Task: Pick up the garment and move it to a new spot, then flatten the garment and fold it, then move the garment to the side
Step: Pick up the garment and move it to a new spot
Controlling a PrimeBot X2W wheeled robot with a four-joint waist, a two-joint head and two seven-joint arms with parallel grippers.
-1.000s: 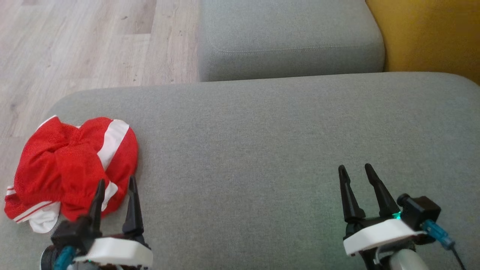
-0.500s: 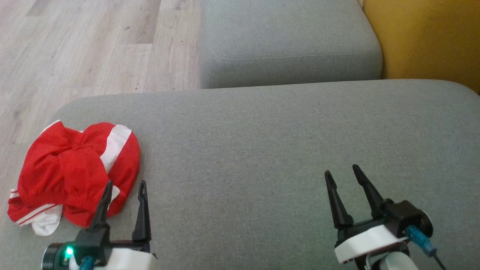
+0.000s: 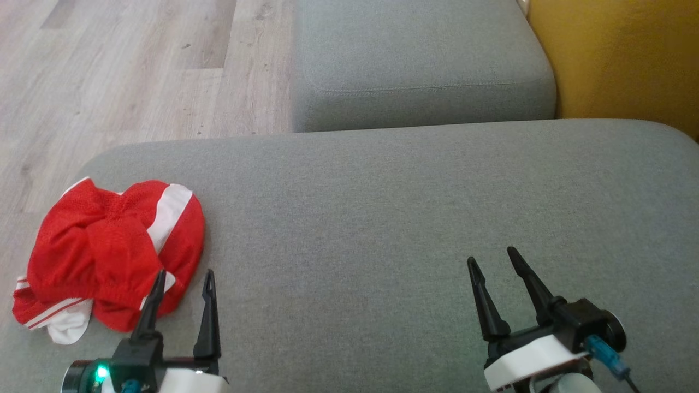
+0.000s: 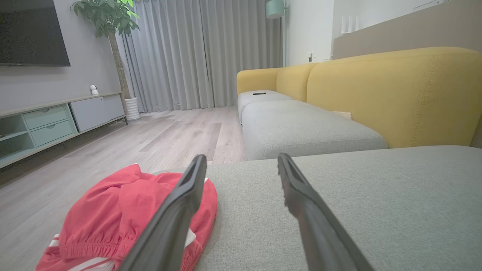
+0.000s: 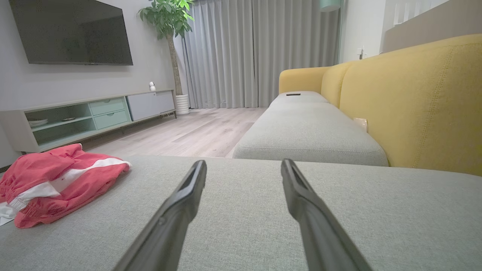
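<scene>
Garment (image 3: 109, 245), crumpled red mesh, sits at the left edge of the woven grey cushion (image 3: 382, 218); left end effector (image 3: 185, 273) and right end effector (image 3: 490, 254) gape empty.

The left jaws and right jaws are each two long black prongs tapering to points, set on black blocks over white shells (image 3: 524, 361). At lower left a green light (image 3: 100, 373) glows; at lower right a blue plug (image 3: 603, 349) with a thin dark cable leaves a round black housing (image 3: 595, 326).
</scene>
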